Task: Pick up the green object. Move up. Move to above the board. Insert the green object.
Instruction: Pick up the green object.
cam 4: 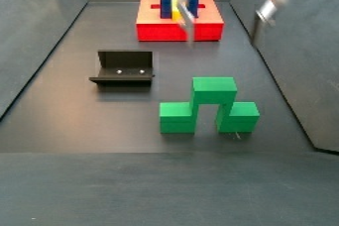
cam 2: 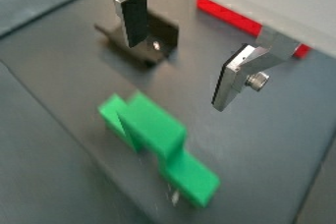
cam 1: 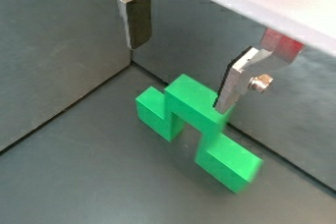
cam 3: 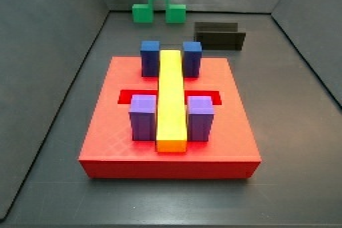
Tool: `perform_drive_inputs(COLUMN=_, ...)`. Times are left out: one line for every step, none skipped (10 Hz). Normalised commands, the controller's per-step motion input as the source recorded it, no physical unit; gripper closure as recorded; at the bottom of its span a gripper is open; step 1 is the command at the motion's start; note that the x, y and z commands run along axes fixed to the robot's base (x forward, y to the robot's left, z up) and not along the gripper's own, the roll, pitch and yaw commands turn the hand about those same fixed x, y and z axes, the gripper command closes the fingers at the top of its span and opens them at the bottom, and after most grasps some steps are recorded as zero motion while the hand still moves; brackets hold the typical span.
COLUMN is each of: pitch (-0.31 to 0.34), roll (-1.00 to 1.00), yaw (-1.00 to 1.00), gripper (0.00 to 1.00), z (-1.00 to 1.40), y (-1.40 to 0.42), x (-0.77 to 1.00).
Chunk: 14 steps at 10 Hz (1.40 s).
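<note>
the gripper [cam 1: 184, 56] hangs above the green object [cam 1: 197, 130], fingers [cam 1: 137, 20] spread wide and empty. the piece lies on the floor near the fixture [cam 4: 123, 69], well apart from the board [cam 3: 167, 132]. descending off-centre, one finger could strike the raised middle cube and shove it aside.

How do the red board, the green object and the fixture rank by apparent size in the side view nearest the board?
1. Board, nearest the camera.
2. Fixture and green object: similar, far off, unranked.
End effector unseen here.
</note>
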Motion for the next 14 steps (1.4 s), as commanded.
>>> perform_drive_inputs(pitch=-0.070, roll=0.02, yaw=-0.07, gripper=0.00, z=-0.41, y=0.26, x=-0.27)
perform_drive_inputs(pitch=-0.003, roll=-0.05, yaw=0.00, gripper=0.00, z=-0.03, y=0.35, x=0.06)
perform_drive_inputs(pitch=0.070, roll=-0.23, yaw=0.00, gripper=0.00, z=0.14, y=0.51, x=0.28)
perform_drive_inputs(pitch=0.047, roll=-0.30, yaw=0.00, gripper=0.00, z=0.05, y=0.50, x=0.23)
perform_drive_inputs(pitch=0.000, roll=-0.17, yaw=0.00, gripper=0.00, z=-0.19, y=0.33, x=0.12)
perform_drive_inputs(pitch=-0.009, roll=-0.08, yaw=0.04, gripper=0.00, z=-0.32, y=0.18, x=0.07)
perform_drive_inputs(pitch=0.000, roll=-0.08, yaw=0.03, gripper=0.00, z=-0.18, y=0.13, x=0.15)
perform_drive_inputs(pitch=0.000, roll=-0.11, yaw=0.05, gripper=0.00, z=0.00, y=0.06, x=0.29)
perform_drive_inputs(pitch=0.000, roll=-0.09, yaw=0.03, gripper=0.00, z=0.00, y=0.00, x=0.41)
perform_drive_inputs(pitch=0.000, roll=-0.06, yaw=0.01, gripper=0.00, z=-0.02, y=0.00, x=0.38)
perform_drive_inputs(pitch=0.000, roll=-0.04, yaw=0.02, gripper=0.00, z=-0.11, y=0.00, x=0.32)
perform_drive_inputs(pitch=-0.003, roll=-0.02, yaw=0.03, gripper=0.00, z=-0.20, y=0.00, x=0.24)
perform_drive_inputs(pitch=-0.019, roll=0.00, yaw=0.07, gripper=0.00, z=-0.24, y=-0.09, x=0.15)
perform_drive_inputs(pitch=-0.023, roll=0.00, yaw=0.09, gripper=0.00, z=-0.28, y=-0.07, x=0.00)
